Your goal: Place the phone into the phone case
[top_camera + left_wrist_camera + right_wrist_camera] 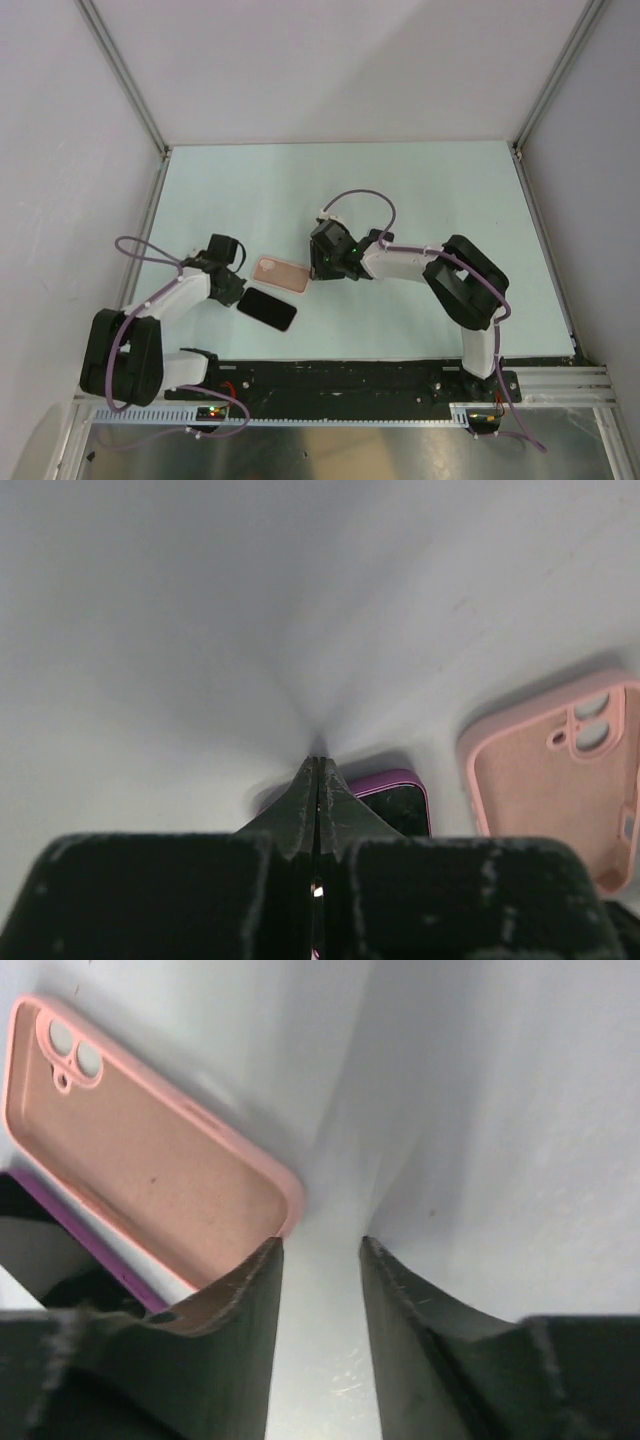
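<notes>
**A:** Phone position?

**B:** Phone (267, 309) lies flat on the table (420, 190), dark face up, outside the case. Purple rim shows along its edge in both wrist views. It sits toward the arm bases, left of centre.

**A:** Case?

**B:** Pink case (281, 273) lies hollow side up, just beyond the phone. The two are side by side, long edges nearly parallel. In the right wrist view the phone's purple rim runs right against the case's pink rim; cannot tell whether they touch. Camera cutout is at the case's end toward the left arm. The hollow holds nothing.

**A:** Left gripper?

**B:** Left gripper (233, 288) is at the phone's left end. In its wrist view the jaws are pressed together, tip to tip, with nothing visible between them. The phone's corner shows just beside the tips, the case further to the right.

**A:** Right gripper?

**B:** Right gripper (318, 270) is at the case's right end. Jaws are spread, with bare table showing in the gap. One jaw overlaps the case's near corner in the wrist view; contact cannot be judged. Nothing is held.
</notes>
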### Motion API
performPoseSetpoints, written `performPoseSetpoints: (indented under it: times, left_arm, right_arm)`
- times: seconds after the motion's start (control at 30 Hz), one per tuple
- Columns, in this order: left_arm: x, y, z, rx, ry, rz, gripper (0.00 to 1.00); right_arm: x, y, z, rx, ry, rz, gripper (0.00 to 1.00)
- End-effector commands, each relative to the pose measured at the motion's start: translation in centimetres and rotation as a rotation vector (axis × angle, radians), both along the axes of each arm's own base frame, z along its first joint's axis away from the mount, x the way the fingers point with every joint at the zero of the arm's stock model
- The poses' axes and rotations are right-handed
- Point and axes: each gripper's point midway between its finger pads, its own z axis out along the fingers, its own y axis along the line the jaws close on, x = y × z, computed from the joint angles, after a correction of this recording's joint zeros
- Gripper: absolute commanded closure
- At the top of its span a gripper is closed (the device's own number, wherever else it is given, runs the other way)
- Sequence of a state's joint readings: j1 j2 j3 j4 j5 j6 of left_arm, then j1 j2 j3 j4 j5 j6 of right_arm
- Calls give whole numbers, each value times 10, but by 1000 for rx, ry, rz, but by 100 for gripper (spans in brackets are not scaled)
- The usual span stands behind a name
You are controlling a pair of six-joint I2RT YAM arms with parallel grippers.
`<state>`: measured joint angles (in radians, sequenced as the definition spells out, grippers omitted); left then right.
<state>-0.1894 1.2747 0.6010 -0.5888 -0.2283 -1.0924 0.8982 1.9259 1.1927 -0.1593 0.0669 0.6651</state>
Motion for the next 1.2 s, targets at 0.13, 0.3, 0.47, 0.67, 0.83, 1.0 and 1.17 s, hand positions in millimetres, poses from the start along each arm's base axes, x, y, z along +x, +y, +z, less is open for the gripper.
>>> performPoseSetpoints:
  times: [0.13,0.3,0.47,0.67,0.83,1.0,1.17]
  left_arm:
    - [-39,-29,-14,-73,27,-13,100]
    - [-46,-40,-13,-97,6,-34,100]
    - [-36,-45,-4,-93,-28,-82,99]
    - [-6,-33,24,-86,-113,-84,87]
    - [19,-16,44,-90,-155,-55,83]
    - [40,-9,62,-90,-187,-63,75]
    - [52,-4,69,-87,-195,-75,70]
  right_arm:
    - [16,-23,19,-59,-54,16,39]
    - [-22,-14,46,37,-153,164,26]
    - [-60,18,61,116,-288,417,10]
    - [-83,37,45,106,-337,619,3]
    - [-95,50,31,41,-362,721,1]
    - [-101,61,20,-50,-384,788,0]
    - [-107,66,17,-80,-394,806,1]
